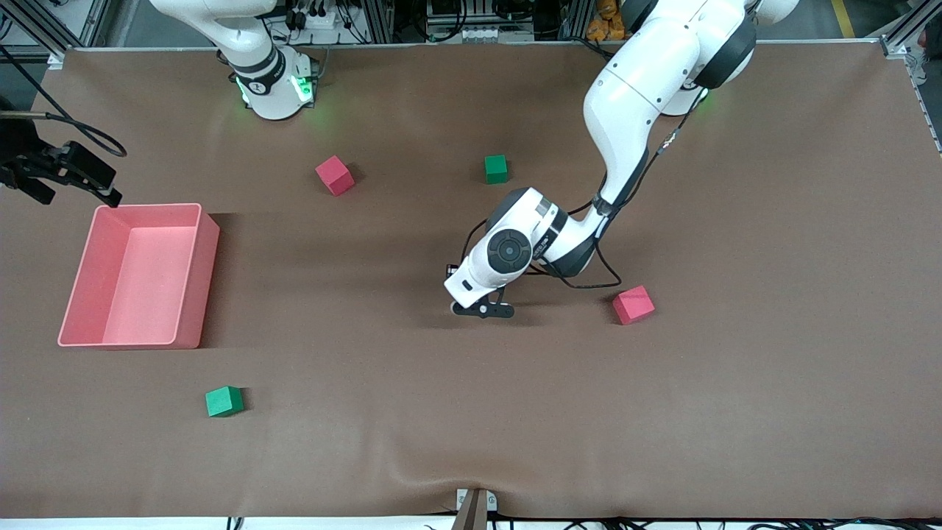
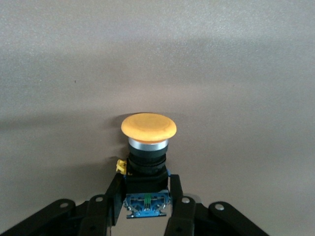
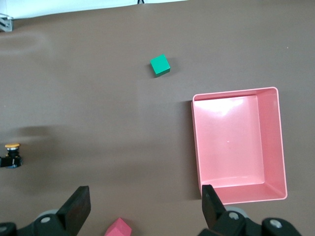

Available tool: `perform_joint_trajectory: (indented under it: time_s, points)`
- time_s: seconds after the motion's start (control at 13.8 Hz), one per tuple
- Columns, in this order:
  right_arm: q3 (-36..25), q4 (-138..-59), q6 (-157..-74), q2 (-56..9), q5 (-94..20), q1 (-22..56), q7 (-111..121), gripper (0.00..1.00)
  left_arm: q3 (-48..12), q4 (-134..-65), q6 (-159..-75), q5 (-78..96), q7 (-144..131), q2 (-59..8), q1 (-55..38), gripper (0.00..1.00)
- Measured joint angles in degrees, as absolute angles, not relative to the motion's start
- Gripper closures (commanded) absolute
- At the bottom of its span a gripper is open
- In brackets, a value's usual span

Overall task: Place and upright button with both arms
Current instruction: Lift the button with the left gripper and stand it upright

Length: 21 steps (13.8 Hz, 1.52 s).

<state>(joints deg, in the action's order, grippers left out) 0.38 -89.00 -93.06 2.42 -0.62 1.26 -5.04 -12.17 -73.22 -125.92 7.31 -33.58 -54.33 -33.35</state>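
The brown table (image 1: 736,405) was spread with a pink bin (image 1: 191,280) toward the right arm's end, two red cubes (image 1: 335,175) and two green cubes (image 1: 224,401) scattered well apart. The left arm (image 1: 633,103) was reached down to the middle of the table, its wrist hiding the work in the front view. The right gripper (image 3: 142,209) was held high over the table near the bin, fingers set wide apart and holding nothing; that arm was waiting.

The left gripper (image 2: 146,196) was seen clamped on the black body of the button (image 2: 147,147), low at the table. The button appeared to lie on its side, its orange cap pointing sideways and the body resting on or just above the mat.

The step in hand was judged to be grasping the lying button, to lift it and stand it upright. Standing it up would be done well if the base were settled flat on the mat before the fingers were parted, and the fingers opened evenly and drawn straight away, so the top-heavy cap was not tipped.

The button was hidden in the front view; only the left wrist view showed the grip closely. The right wrist view alone showed it from afar (image 3: 12,155).
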Motion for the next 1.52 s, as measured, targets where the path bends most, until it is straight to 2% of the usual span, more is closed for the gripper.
perform_joint_trajectory:
  time_s: [0.15, 0.44, 0.73, 1.09, 1.23, 1.52]
  points:
    - [0.3, -89.0, -92.7, 2.4, -0.5, 1.3, -4.0, 0.0, -12.2, -73.2, -125.9, 7.3, -33.6, -54.3, -33.3, 0.95]
    - [0.4, -89.0, -91.9, 2.4, 0.9, 1.3, -3.6, 0.0, -12.2, -72.8, -126.0, 7.3, -34.2, -54.3, -33.3, 1.0]
    - [0.4, -88.9, -91.8, 2.4, 1.0, 1.3, -3.5, 0.0, -12.4, -71.0, -127.2, 7.3, -41.1, -53.5, -33.4, 1.0]
    - [0.4, -88.8, -91.4, 2.4, 1.0, 1.4, -3.4, 0.0, -11.5, -70.6, -134.1, 6.1, -51.4, -49.9, -34.7, 1.0]
    - [0.4, -88.8, -91.4, 2.4, 1.0, 1.4, -3.4, 0.0, -11.2, -70.6, -135.8, 0.8, -56.8, -49.3, -35.4, 1.0]
    - [0.4, -88.8, -91.4, 2.4, 1.0, 1.4, -3.4, 0.0, -11.3, -70.8, -136.4, -20.4, -78.4, -49.2, -38.8, 1.0]
